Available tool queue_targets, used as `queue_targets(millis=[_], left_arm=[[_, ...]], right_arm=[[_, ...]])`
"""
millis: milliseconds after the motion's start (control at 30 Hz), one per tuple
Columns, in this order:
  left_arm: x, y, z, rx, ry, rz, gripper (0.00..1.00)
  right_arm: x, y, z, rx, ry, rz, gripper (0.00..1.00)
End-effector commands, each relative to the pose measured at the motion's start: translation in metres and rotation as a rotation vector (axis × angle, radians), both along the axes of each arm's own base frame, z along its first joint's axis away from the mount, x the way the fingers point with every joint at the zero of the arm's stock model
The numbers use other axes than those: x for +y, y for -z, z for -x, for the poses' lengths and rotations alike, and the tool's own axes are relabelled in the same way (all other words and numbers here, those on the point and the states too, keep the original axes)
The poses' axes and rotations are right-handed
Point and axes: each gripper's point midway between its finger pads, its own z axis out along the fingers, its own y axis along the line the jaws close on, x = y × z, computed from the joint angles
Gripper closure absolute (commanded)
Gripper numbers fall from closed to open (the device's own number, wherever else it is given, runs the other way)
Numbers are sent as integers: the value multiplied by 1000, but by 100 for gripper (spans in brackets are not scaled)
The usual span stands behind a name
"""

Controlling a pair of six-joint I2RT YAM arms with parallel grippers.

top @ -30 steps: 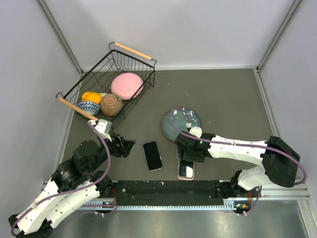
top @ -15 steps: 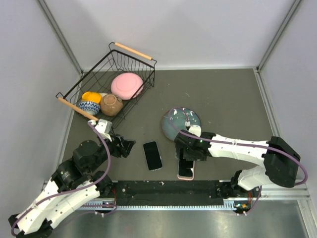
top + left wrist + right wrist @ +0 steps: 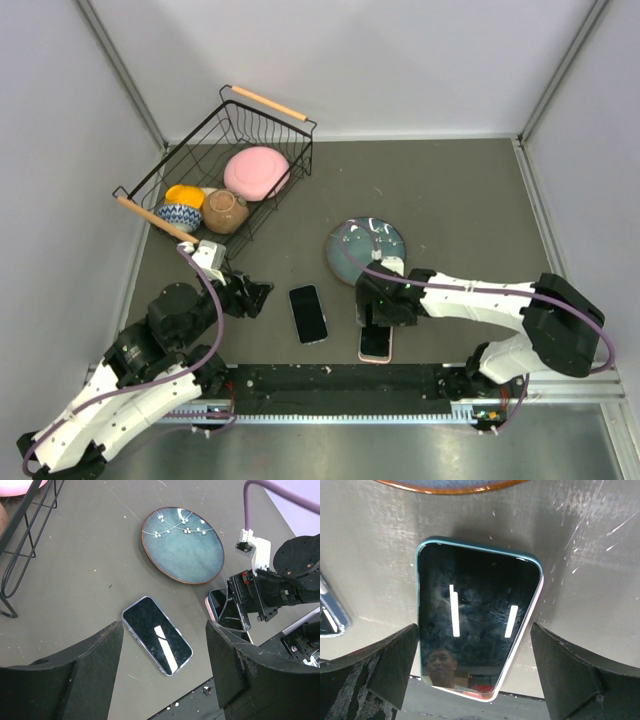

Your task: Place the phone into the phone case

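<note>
Starting at the near edge of the table (image 3: 450,200), I find the phone (image 3: 475,615) lying flat and screen up. It sits directly below the right gripper (image 3: 378,306). That gripper is released: its fingers (image 3: 370,670) stand wide on either side of the phone and touch nothing. I judge the straddle suits pressing down or checking the fit, not lifting.

The right wrist view shows the phone's own frame, teal along the far edge, and the pink case down one side, with the phone lying askew over it. On that evidence I judge the phone not seated. The near corners fall inside that view too.

The top view shows none of this, because the gripper covers the far half of the phone.

Left of it, well apart, lies a second phone (image 3: 157,635) with a pale rim. The left wrist view and the top view both show it whole.

The left gripper (image 3: 255,296) is also released and empty. It is parked beside that second phone, clear of the working arm I judge.

Further back sits a blue plate (image 3: 182,544), just beyond the right gripper. Farthest off is a wire basket (image 3: 268,102) holding bowls, which has no part in this task.
</note>
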Motion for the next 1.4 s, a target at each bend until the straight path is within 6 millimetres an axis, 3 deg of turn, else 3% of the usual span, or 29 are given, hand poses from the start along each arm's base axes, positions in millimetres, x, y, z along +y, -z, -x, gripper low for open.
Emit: queue_targets(millis=[0,100,300,600,767,1000,1167,1267,1300,1367], left_arm=[[-4,-11,-1,-23,6,41,28],[-4,-10,-1,-20,4,40,28],[-4,-6,-3,-8,-2,23,28],[-1,-2,-9,13,-37,-15,28],[-5,-9,-9,62,-43,-5,28],[-31,5,-13,189,-16,14,32],[-64,19,-10,303,78,37,34],[-79,29,-14,341,98,56,34],[-84,40,-16,361,100,55,34],[-102,41,-21,367,137,113,34]], right_arm=[[3,9,-2,4,-13,-31,9],[-3,19,1,16,-12,-2,12],[2,23,3,23,-41,-23,38],[24,22,1,9,-84,-34,42],[33,24,1,-14,-121,-22,44],[40,20,-7,-115,-167,-101,50],[34,21,-3,-174,-165,-194,55],[35,14,-3,-221,-160,-269,57],[37,10,-3,-235,-162,-293,57],[40,2,-6,-274,-175,-335,58]])
